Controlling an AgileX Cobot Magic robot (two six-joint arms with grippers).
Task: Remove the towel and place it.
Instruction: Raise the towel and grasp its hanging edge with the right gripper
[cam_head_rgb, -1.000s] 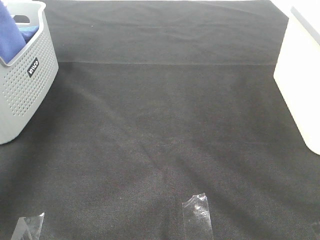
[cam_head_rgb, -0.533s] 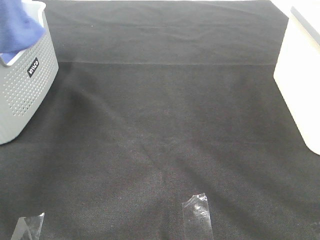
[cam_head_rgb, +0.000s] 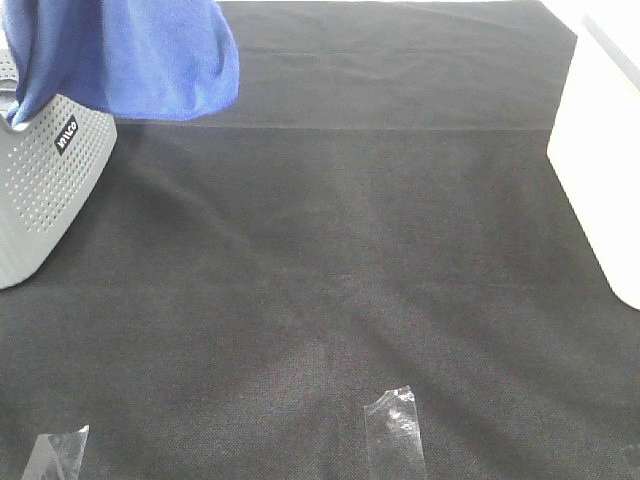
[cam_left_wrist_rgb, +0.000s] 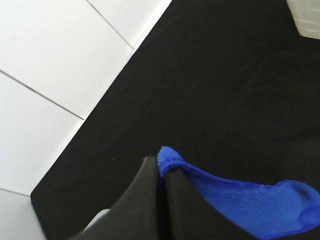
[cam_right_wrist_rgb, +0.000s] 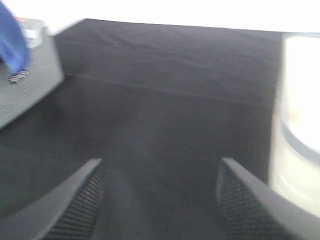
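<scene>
The royal-blue towel (cam_head_rgb: 130, 55) hangs at the top left of the exterior view, lifted over the rim of the grey perforated basket (cam_head_rgb: 45, 190) and spreading to its right. Its upper end runs out of the picture, and the left gripper does not show there. In the left wrist view my left gripper (cam_left_wrist_rgb: 160, 172) is shut on a fold of the towel (cam_left_wrist_rgb: 240, 200), high above the black mat. My right gripper (cam_right_wrist_rgb: 160, 200) is open and empty high over the mat, far from the towel (cam_right_wrist_rgb: 11, 42) and basket (cam_right_wrist_rgb: 30, 85).
A black cloth mat (cam_head_rgb: 350, 250) covers the table. A white container (cam_head_rgb: 605, 160) stands at the right edge. Clear tape strips lie near the front, one at the middle (cam_head_rgb: 395, 435) and one at the left (cam_head_rgb: 55, 455).
The towel has risen out of the basket and swung right, now hanging wide over the basket's right rim and the mat. The basket and white container have not moved.
</scene>
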